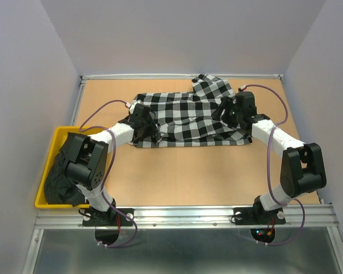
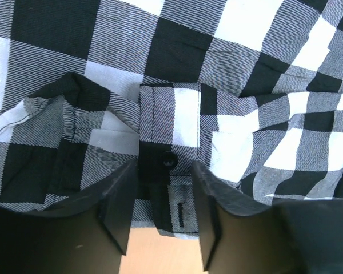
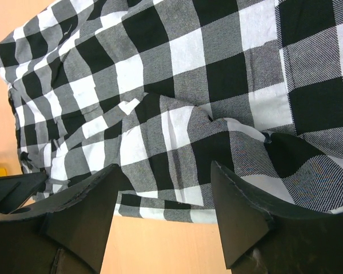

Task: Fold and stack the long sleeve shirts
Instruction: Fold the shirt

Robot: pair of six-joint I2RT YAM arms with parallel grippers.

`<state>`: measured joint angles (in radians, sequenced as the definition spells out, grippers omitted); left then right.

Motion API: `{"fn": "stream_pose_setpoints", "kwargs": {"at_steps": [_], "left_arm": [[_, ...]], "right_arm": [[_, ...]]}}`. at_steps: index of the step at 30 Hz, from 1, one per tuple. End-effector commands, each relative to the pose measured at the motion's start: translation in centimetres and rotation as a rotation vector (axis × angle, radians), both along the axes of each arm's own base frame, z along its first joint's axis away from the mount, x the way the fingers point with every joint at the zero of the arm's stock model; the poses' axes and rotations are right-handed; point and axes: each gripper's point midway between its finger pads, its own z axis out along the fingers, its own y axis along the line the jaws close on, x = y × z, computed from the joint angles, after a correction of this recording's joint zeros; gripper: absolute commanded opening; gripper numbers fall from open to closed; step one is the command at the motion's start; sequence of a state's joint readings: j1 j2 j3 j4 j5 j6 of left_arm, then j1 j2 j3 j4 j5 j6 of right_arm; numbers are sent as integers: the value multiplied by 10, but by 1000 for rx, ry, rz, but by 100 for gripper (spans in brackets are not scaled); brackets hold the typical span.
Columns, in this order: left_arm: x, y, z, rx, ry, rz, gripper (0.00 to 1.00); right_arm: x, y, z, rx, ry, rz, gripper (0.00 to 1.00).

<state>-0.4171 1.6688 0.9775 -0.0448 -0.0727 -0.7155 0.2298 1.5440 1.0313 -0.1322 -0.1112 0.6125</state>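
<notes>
The black-and-white check shirt (image 1: 188, 117) lies spread and rumpled across the far middle of the table. My left gripper (image 1: 153, 135) sits at its left end. In the left wrist view, that gripper (image 2: 163, 205) has its jaws apart on either side of a buttoned cuff (image 2: 171, 131), with a black button (image 2: 169, 159) between them. My right gripper (image 1: 222, 112) hovers over the shirt's right part. In the right wrist view, it (image 3: 166, 205) stands open above the hem of the check shirt (image 3: 177, 85), nothing between its fingers. The plain black shirt (image 1: 60, 177) lies bunched in the bin.
A yellow bin (image 1: 60, 132) stands at the table's left edge, beside the left arm's base. Bare wooden tabletop (image 1: 206, 171) stretches between the shirt and the arm bases. Grey walls close in on three sides.
</notes>
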Motion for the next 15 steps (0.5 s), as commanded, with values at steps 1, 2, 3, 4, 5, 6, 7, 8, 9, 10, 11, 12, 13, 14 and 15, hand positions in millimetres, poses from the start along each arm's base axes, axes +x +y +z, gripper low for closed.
{"fn": "stream_pose_setpoints", "kwargs": {"at_steps": [1,2,3,4,5,6,7,8,9,10,11,12,13,14,15], "left_arm": [[17,-9,19,-27,-51,-18,49],[19,-10,18,-24,-51,-22,43],[19,-10,18,-24,-51,-22,40],[20,-10,18,-21,-51,-27,36],[21,-10,18,-20,-55,-27,34],[21,-10,17,-18,-52,-28,29],[21,-10,17,-16,-53,-31,25],[21,-10,17,-15,-53,-32,22],[22,-11,18,-16,-54,-36,15],[23,-12,21,-11,-63,-41,8],[24,-11,24,-8,-73,-41,7],[25,-10,28,-4,-84,-39,5],[26,-8,33,3,-99,-38,0],[28,-6,42,21,-126,-46,0],[30,0,46,49,-143,-30,0]], "right_arm": [[-4,-4,3,-5,-18,11,69],[-3,-5,2,-10,-18,11,69],[-2,-5,3,-9,-20,10,69],[-2,-6,3,-9,-20,11,69],[-1,-6,3,-11,-21,11,69],[-1,-6,3,-12,-21,13,69],[0,-6,3,-14,-24,15,69],[0,-7,3,-15,-24,15,69],[0,-8,3,-18,-25,14,69],[1,-9,3,-20,-24,8,69],[2,-11,2,-21,-22,5,69],[1,-11,0,-21,-18,5,69],[1,-11,-1,-19,-14,7,69],[2,-13,-2,-20,-12,3,69],[2,-13,-4,-15,-5,3,69]]}}
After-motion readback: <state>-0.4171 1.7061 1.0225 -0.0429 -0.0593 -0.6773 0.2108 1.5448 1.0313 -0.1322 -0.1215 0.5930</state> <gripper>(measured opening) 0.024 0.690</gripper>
